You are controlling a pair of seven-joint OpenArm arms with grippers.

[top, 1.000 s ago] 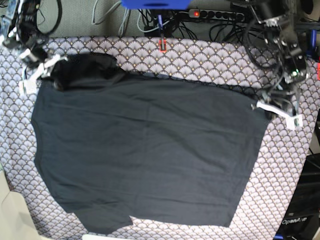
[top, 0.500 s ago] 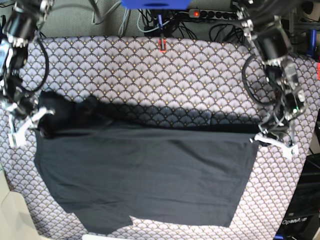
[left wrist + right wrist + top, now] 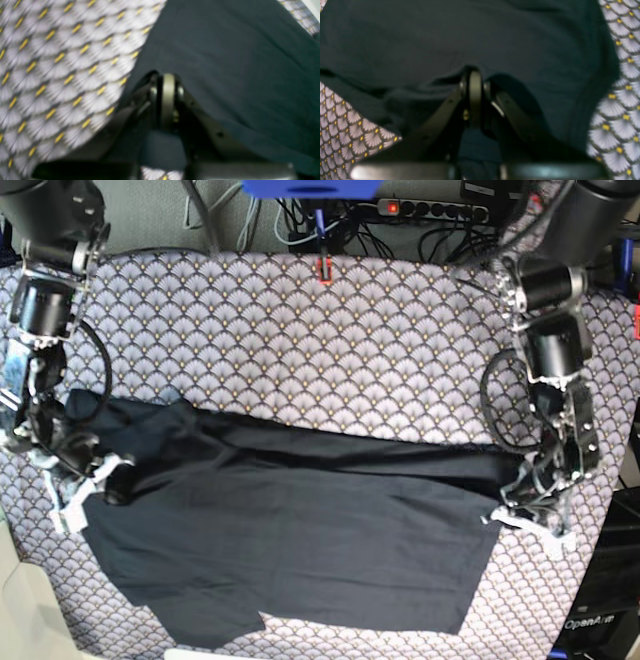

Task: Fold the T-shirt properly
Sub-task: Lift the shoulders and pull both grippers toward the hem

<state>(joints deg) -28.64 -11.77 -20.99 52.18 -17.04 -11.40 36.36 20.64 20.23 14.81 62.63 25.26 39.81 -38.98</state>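
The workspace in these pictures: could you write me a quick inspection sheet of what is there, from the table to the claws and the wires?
Surface: table cover with a pale fan pattern and small yellow marks, far half bare.
Job's things: dark T-shirt lying on the near half, its far edge lifted and folded toward the near side.
Clutter: nothing seen on the cover.
Grippers: left gripper shut on the T-shirt's far edge at one end; right gripper shut on it at the other.
Cables: a tangle behind the table, with a power strip showing a red light.
Surroundings: small orange clip at the far edge.
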